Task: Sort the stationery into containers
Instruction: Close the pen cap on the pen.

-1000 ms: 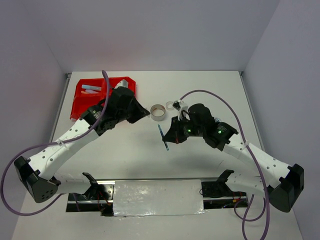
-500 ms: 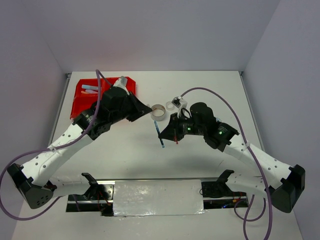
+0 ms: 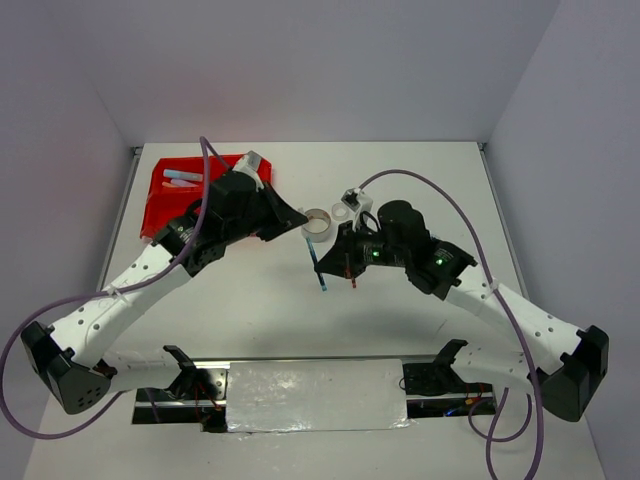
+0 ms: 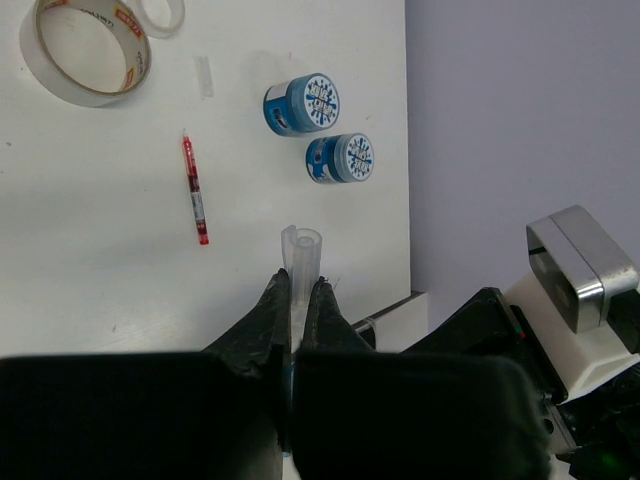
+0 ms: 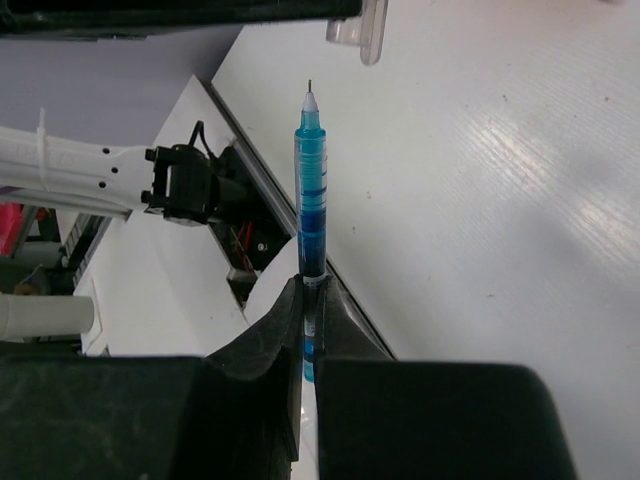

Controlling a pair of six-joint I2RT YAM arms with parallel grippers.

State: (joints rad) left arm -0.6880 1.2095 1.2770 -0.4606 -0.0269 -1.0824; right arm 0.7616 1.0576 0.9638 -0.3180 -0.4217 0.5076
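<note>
Red plastic marks the bin block (image 3: 158, 212), far left of the grey tape ring (image 3: 318, 223), with a light-blue stick (image 3: 182, 174) inside. Neither bin nor ring has shifted in the last second.

Both arms have crept closer to that ring. The left tool (image 3: 303, 228) now overlaps the ring's left edge in the top view, where a second ago it stopped just short. Its jaws are clenched on a short clear tube (image 4: 301, 250), which juts past the fingertips above the white tabletop (image 4: 100, 280).

The right tool (image 3: 322, 258) has slid left, from the near right of the ring to almost straight in front of it on the near side. It is clamped on the tail end of a thin blue pen (image 5: 310, 190), nib pointing away from the wrist. From above, the pen hangs slanted just on the near side of the ring.

A red pen (image 4: 194, 190) lies loose on the tabletop, on the near right of the ring. From above it shows as a red sliver beside the right tool.

In the left wrist view a small clear ring (image 4: 160, 12) sits just beside the tape ring. A blue-white tub (image 4: 302, 105) and its twin tub (image 4: 340, 158) stand close together farther from the ring, beyond the red pen.
</note>
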